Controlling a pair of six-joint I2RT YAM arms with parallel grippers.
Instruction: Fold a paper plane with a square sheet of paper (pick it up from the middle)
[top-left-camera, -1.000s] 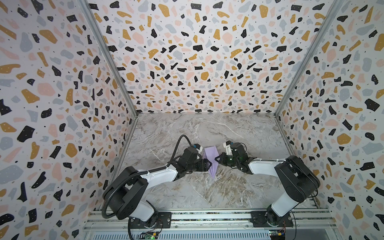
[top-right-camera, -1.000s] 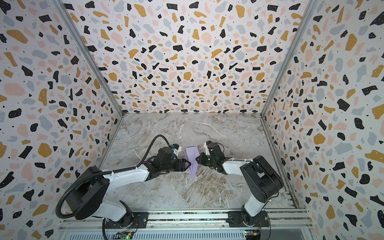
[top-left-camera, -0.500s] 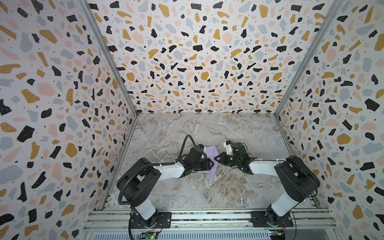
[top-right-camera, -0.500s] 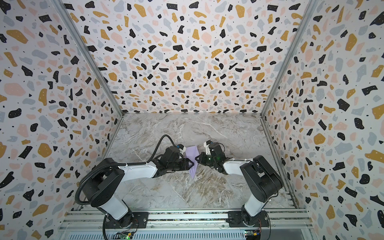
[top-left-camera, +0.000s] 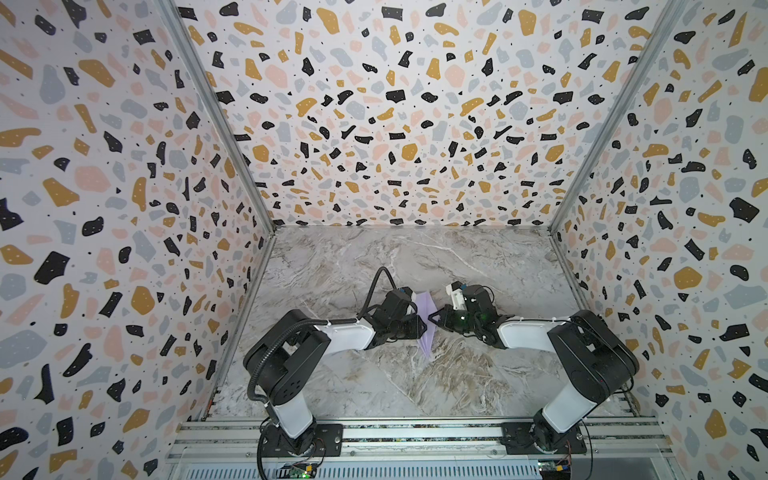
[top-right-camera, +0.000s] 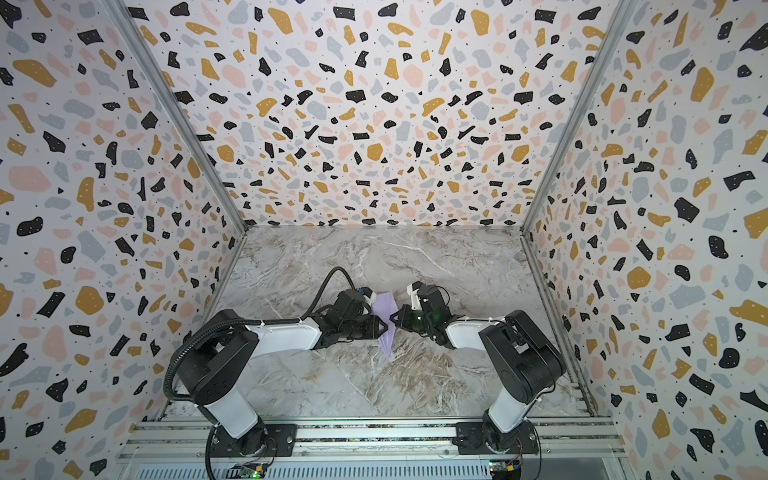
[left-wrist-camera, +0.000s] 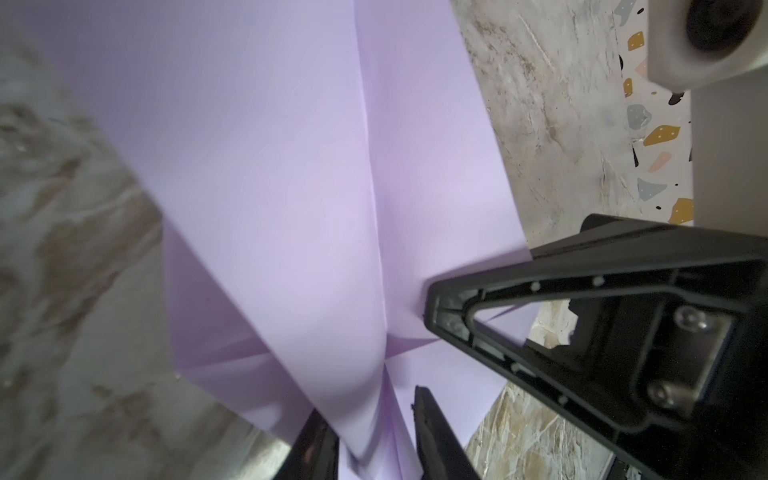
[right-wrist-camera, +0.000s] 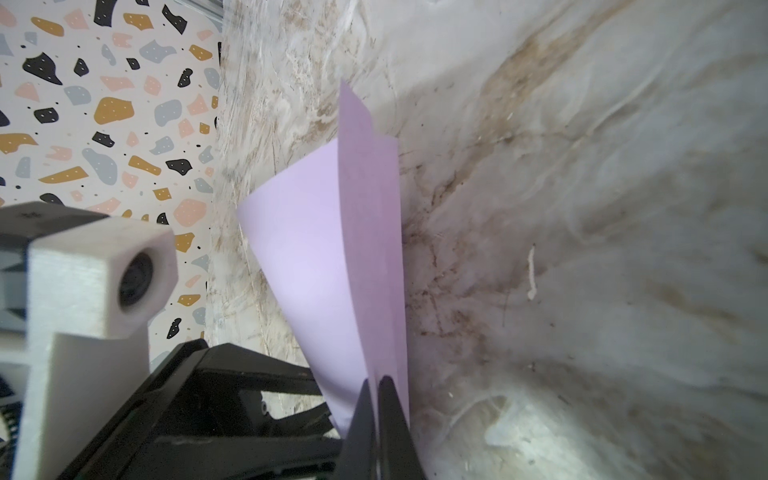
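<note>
The pale lilac sheet of paper (top-left-camera: 425, 305) is folded into a narrow pointed dart with a centre crease and stands on edge mid-table, its tip (top-right-camera: 386, 351) toward the front. My right gripper (right-wrist-camera: 376, 380) is shut on its folded layers from the right; it also shows in a top view (top-left-camera: 433, 322). My left gripper (left-wrist-camera: 370, 405) straddles the paper's folds (left-wrist-camera: 270, 187) from the left. Its jaws stand a little apart, with loose layers between them. In both top views the two gripper heads meet at the paper (top-right-camera: 384, 305).
The marble tabletop (top-left-camera: 415, 382) is bounded by terrazzo-patterned walls (top-left-camera: 374, 124) on three sides and an aluminium rail (top-left-camera: 415, 434) with both arm bases at the front. The black cable (top-left-camera: 376, 282) of the left arm loops up behind its wrist.
My left arm has drawn in toward the paper and its jaws have narrowed around the folds. The right gripper has stayed shut on the paper in place.
</note>
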